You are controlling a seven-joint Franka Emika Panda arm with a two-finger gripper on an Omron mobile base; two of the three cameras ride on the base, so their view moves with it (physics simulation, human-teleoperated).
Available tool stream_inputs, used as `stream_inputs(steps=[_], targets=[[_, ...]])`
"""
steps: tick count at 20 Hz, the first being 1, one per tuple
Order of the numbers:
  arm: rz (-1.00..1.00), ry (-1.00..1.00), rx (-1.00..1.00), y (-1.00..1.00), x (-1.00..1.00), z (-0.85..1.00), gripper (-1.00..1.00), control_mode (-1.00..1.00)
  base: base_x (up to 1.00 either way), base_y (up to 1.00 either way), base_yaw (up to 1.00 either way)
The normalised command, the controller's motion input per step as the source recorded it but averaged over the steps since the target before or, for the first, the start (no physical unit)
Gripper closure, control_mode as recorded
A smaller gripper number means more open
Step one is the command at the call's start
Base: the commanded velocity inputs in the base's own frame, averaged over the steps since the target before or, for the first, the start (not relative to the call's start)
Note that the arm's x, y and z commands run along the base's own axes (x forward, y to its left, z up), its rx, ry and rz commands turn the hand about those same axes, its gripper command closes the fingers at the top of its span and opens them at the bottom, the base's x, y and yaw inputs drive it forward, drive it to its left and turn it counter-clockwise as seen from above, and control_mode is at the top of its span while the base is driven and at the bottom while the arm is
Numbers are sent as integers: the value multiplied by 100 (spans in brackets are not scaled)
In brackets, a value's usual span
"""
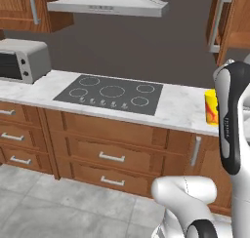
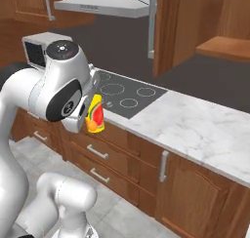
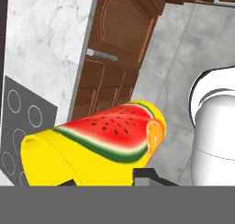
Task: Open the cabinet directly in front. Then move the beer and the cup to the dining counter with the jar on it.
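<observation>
Cup: the yellow cup (image 3: 98,145), a red watermelon slice and an orange wedge printed on its side, sits right in the gripper (image 3: 103,182), lifted clear of the worktop. In the right base view the cup (image 2: 94,115) hangs just beside the arm's big dark joint, out in front of the drawer fronts. In the left base view the cup (image 1: 211,108) peeks out from behind the white forearm.

Gripper: pinching the cup, a dark fingertip (image 3: 144,176) pressed to its lower side, the cup lying tilted across the hand view.

Cabinet: the reddish-brown wall cabinet (image 2: 215,32) stands open, its door (image 2: 166,29) swung out with the grey bar handle (image 2: 152,27) on the edge, a wooden shelf (image 2: 223,47) showing inside.

Worktop: white marble worktop (image 2: 195,125) with a dark cooktop (image 1: 111,93) set in it, a range hood (image 1: 108,3) above.

Toaster oven: a grey toaster oven (image 1: 22,60) sits at the far left of the worktop, well apart from the cup.

Below: wooden drawer units (image 1: 110,156) over a grey tiled floor (image 1: 53,208).
</observation>
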Motion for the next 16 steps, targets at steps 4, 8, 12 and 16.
stream_inputs(steps=[4, 8, 12, 16], targets=[[0, 0, 0, 0, 0, 0, 100, 100, 0, 43, 30], [0, 0, 0, 0, 0, 0, 100, 100, -8, 31, 31], [0, 0, 0, 0, 0, 0, 100, 100, -4, 24, 32], [0, 0, 0, 0, 0, 0, 100, 100, 0, 23, 32]])
